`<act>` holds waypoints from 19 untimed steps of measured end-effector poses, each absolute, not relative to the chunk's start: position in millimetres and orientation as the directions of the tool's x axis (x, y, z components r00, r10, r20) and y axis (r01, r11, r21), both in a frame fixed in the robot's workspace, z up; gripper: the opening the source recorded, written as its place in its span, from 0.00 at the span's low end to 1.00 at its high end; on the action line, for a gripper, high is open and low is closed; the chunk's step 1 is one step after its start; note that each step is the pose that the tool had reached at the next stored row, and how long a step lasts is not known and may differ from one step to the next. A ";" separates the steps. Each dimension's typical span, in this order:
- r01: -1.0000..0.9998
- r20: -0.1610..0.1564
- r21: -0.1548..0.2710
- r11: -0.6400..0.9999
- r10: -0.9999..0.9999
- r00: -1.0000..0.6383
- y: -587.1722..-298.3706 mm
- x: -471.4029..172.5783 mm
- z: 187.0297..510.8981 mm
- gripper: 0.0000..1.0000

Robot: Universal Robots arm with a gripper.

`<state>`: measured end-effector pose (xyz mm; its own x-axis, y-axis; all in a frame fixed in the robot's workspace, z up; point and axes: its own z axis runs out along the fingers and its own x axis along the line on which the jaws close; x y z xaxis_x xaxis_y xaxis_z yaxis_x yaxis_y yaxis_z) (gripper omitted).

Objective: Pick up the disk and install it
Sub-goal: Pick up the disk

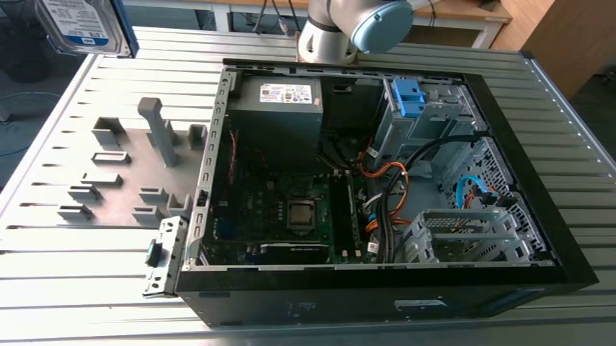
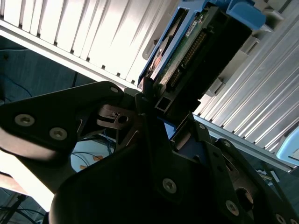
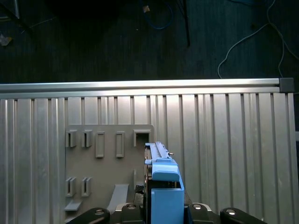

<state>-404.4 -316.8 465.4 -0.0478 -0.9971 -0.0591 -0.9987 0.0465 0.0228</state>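
One disk (image 1: 82, 25) with blue rails hangs at the exterior view's upper left, pinched edge-on by the gripper (image 2: 163, 105). It is above the grey fixture plate (image 1: 125, 176) and apart from the open computer case (image 1: 385, 292) on the slatted table (image 1: 97, 274).

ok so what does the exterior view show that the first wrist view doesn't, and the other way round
Exterior view's own: the open black computer case with its green motherboard and grey power-supply box. First wrist view's own: the black gripper, the looped blue cable on the dark floor. Shared: the silver metal disk with blue plastic rails, the grey slotted fixture plate, the ribbed aluminium table.
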 end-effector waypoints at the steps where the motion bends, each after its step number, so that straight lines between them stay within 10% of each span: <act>1: -0.999 -0.059 0.023 0.047 -0.997 -0.048 -316.8 -404.4 465.7 0.36; 19: -0.999 -0.059 0.023 0.047 -0.997 -0.048 -316.8 -404.2 470.6 0.36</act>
<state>-404.2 -316.8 470.6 -0.0479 -0.9971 -0.0594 -0.9987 0.0466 0.0228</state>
